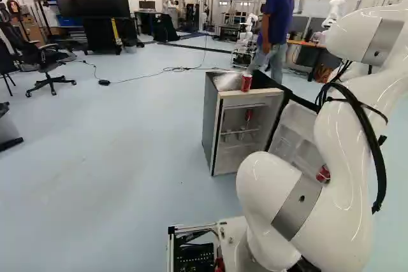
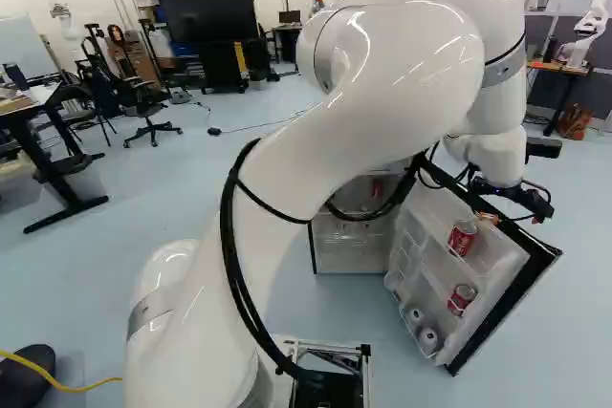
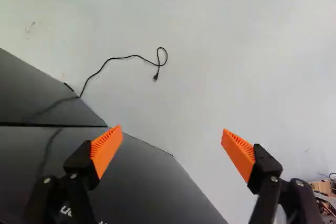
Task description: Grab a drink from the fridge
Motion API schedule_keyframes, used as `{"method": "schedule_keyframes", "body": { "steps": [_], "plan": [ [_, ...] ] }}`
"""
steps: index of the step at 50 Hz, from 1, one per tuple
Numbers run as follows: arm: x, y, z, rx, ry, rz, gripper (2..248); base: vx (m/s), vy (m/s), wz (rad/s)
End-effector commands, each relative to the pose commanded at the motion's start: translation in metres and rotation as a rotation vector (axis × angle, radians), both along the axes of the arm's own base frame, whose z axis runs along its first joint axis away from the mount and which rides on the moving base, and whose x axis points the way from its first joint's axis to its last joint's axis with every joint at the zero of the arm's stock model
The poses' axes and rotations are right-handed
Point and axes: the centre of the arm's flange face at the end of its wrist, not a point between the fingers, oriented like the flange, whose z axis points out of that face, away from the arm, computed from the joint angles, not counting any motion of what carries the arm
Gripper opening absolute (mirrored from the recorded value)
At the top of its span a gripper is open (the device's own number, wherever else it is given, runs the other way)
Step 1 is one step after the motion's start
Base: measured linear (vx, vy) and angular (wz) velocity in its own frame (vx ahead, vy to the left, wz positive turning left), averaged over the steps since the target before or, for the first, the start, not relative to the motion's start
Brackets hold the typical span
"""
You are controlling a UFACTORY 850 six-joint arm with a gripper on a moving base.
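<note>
Right base view: fridge [image 2: 352,257] partly hidden

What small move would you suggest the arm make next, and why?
Probably ease the open, empty gripper around the door to its inner side: it hangs by the door's dark outer face, while the cans stand on the inside.

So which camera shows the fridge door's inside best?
The right base view: the fridge door shows its inside and two red cans. The arm hides part of it in the left base view. The wrist view shows dark outer panels, not its inside.
</note>
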Motion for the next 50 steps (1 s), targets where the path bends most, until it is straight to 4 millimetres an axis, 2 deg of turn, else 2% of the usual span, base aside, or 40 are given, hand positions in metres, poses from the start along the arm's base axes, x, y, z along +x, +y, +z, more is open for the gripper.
{"method": "schedule_keyframes", "body": {
  "steps": [50],
  "plan": [
    [-0.028, 0.044, 0.006, 0.045, 0.030, 0.001, 247, 0.000, 0.000, 0.000]
  ]
}}
